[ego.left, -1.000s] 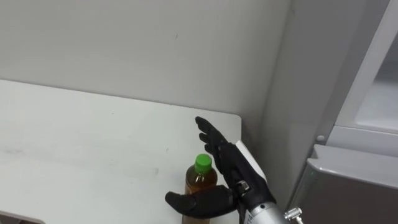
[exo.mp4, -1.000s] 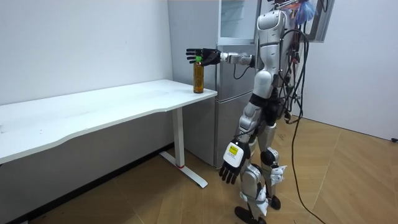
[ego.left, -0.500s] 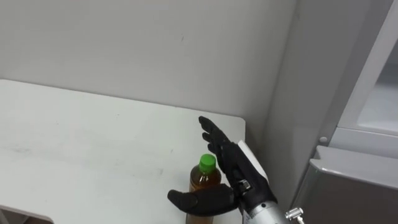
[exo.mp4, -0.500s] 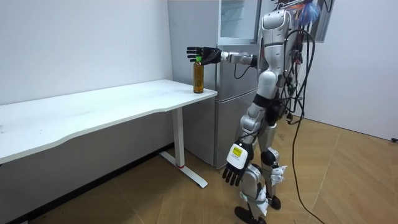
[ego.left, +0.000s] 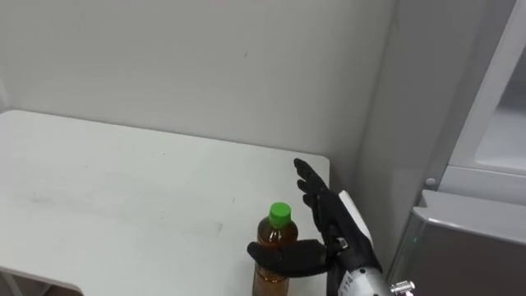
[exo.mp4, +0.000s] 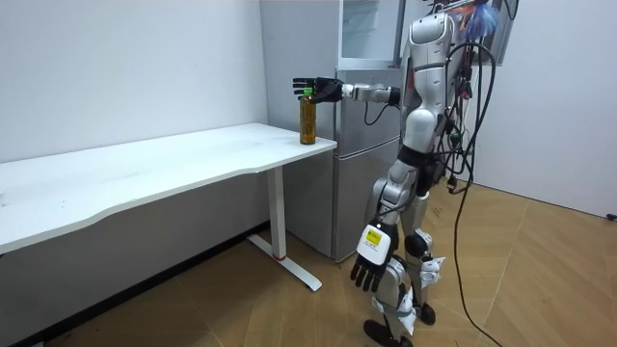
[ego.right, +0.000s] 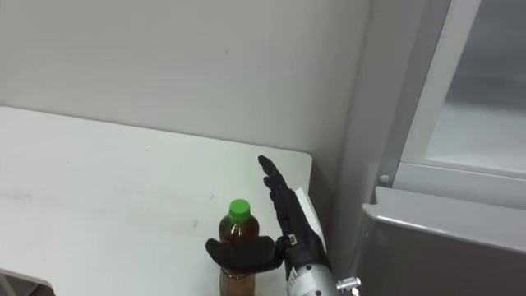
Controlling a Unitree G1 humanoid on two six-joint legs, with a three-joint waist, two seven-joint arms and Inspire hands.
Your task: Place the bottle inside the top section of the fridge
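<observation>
right hand (ego.left: 341, 234) has edged back a little from the bottle (ego.left: 271, 236) standing at the table's (ego.left: 123, 197) right end, fingers straight, thumb across its front, not yet clamped, left hand (exo.mp4: 371, 254) hanging slack, so grasp, lift and the upper fridge (exo.mp4: 369, 29) all remain.

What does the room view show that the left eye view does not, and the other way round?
Room view: the robot stands by the fridge, its left hand hanging open by the leg, above a wooden floor. Left eye view: from close, the right hand has straight fingers beside the bottle and the thumb across its front, below the green cap. Both: the bottle upright near the white table's corner, the right hand at it, the fridge beside.
</observation>
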